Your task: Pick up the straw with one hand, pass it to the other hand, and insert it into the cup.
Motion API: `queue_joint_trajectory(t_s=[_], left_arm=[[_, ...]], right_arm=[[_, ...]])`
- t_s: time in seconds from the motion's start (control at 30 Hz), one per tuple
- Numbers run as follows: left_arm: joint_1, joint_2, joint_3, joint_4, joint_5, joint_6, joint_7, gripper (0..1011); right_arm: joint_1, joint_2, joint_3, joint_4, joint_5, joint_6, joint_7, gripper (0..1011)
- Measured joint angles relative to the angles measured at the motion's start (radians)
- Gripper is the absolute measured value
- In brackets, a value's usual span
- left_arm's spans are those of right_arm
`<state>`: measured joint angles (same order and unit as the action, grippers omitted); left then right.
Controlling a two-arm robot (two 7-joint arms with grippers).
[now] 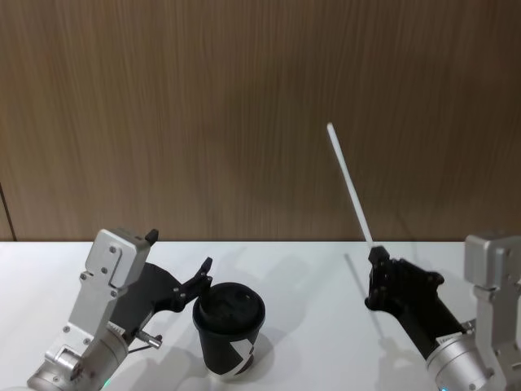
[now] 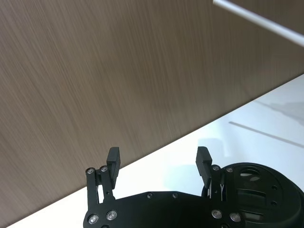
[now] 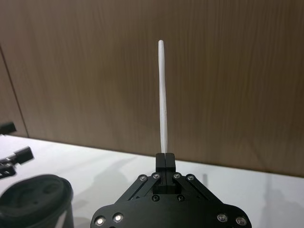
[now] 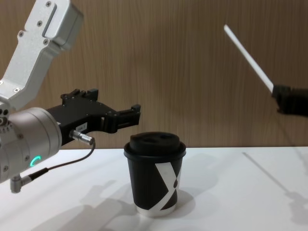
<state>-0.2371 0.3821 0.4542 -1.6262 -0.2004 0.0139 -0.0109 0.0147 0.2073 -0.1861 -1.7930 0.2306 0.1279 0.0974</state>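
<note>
Tabletop (image 1: 309,277): a plain white surface that filled the lower part of the head view.
Wall (image 1: 244,98): brown wood-grain panelling that rose behind the tabletop.
Cup (image 1: 229,330): small, black and made of paper, with a black plastic lid and a white crossed-stripe mark. It stood upright on the tabletop, low and left of centre in the head view.
Straw (image 1: 350,183): long, thin, straight and white. It was in the air right of centre in the head view, clear of the tabletop and well apart from the cup. It slanted, with its free top end leaning toward the upper left.
Right gripper (image 1: 376,251): black, at the lower right of the head view. Its jaws were together, clamped on the straw's lower end.
Left gripper (image 2: 158,154): long, flat and black, on a silver cylindrical wrist with a green ring light, at the lower left of the head view. It was near the cup's lid and slightly higher than it in the chest view. Its jaws were spread wide apart.
</note>
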Motion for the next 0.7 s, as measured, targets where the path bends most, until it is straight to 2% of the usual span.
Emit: queue_joint_trajectory(t_s=[0.23, 0.37, 0.43, 0.47, 0.7], left_arm=[[0.000, 0.000, 0.000, 0.000, 0.000, 0.000, 0.000, 1003], [0.000, 0.000, 0.000, 0.000, 0.000, 0.000, 0.000, 1003], [0.000, 0.000, 0.000, 0.000, 0.000, 0.000, 0.000, 1003], [0.000, 0.000, 0.000, 0.000, 0.000, 0.000, 0.000, 1003], [0.000, 0.000, 0.000, 0.000, 0.000, 0.000, 0.000, 1003]], right_arm=[[-0.005, -0.002, 0.006, -0.006, 0.068, -0.092, 0.080, 0], [-0.009, -0.001, 0.007, -0.012, 0.098, -0.114, 0.115, 0], [-0.013, 0.001, 0.007, -0.021, 0.131, -0.131, 0.148, 0], [-0.013, 0.001, 0.007, -0.021, 0.131, -0.131, 0.148, 0], [-0.025, 0.008, 0.001, -0.046, 0.216, -0.152, 0.226, 0]])
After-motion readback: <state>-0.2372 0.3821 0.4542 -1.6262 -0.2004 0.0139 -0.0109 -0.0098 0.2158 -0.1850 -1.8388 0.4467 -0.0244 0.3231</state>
